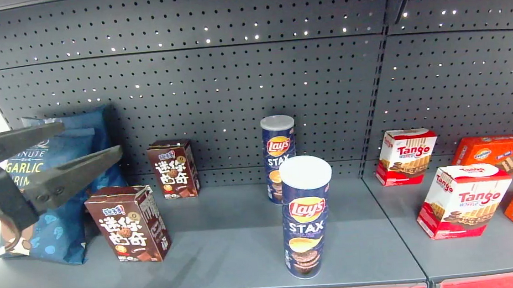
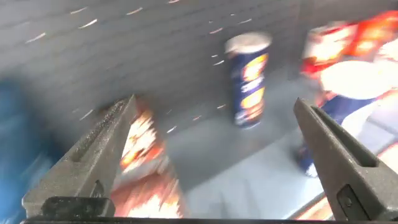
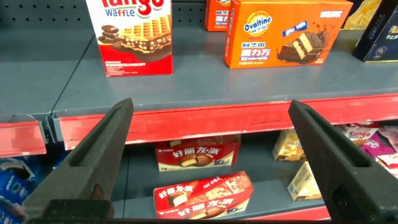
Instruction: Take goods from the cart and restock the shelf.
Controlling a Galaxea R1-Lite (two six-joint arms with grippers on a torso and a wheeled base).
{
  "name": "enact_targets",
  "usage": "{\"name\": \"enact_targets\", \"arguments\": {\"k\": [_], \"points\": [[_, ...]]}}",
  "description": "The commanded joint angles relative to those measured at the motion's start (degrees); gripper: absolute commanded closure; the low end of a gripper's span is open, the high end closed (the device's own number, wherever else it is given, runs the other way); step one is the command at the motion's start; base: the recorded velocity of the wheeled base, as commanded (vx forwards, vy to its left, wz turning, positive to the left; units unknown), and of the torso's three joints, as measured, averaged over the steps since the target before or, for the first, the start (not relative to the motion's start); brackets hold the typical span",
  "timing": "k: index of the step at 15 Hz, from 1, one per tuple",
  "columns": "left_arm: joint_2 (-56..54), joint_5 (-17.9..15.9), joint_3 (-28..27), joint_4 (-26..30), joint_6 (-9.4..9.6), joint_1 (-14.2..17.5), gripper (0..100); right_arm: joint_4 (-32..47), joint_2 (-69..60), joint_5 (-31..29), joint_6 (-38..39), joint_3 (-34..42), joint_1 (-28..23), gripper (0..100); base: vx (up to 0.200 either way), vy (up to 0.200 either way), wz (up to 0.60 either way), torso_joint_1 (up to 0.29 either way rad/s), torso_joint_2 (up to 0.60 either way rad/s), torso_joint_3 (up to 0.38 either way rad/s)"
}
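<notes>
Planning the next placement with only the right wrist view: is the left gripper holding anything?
Observer: No. The left gripper is open and empty, near the blue bag.
Operator: What stands mid-shelf?
Observer: Two upright cans: the front chip can, with the rear chip can behind it.
Operator: Anything closer to that gripper?
Observer: The front brown box, with the rear brown box behind it.

Print on chip cans (image 1: 308,217), brown boxes (image 1: 130,225), red-and-white boxes (image 1: 464,201), blue bag (image 1: 60,235) (not quoted)
</notes>
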Motion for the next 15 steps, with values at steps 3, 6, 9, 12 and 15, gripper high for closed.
{"name": "enact_targets", "arguments": {"k": [3,6,9,12,15], "points": [[-16.5,11.7,9.6,6.8,-0.05,1.8,0,0.0,0.1,0.0,0.2,0.0,0.0,0,0.0,0.0,0.0,0.0,0.0,0.0],[-22.1,17.5,15.2,6.6,-0.14,1.8,0,0.0,0.1,0.0,0.2,0.0,0.0,0,0.0,0.0,0.0,0.0,0.0,0.0],[-29.4,21.0,23.0,6.8,-2.6,2.0,0,0.0,0.1,1.6,-0.3,0.0,0.0,0,0.0,0.0,0.0,0.0,0.0,0.0],[-34.8,23.2,28.3,7.2,-2.6,2.0,0,0.0,0.1,2.1,-0.3,0.0,0.0,0,0.0,0.0,0.0,0.0,0.0,0.0],[-41.3,25.3,34.7,7.6,-2.69,2.0,0,0.0,0.1,3.5,-0.3,0.0,0.0,0,0.0,0.0,0.0,0.0,0.0,0.0]]}}
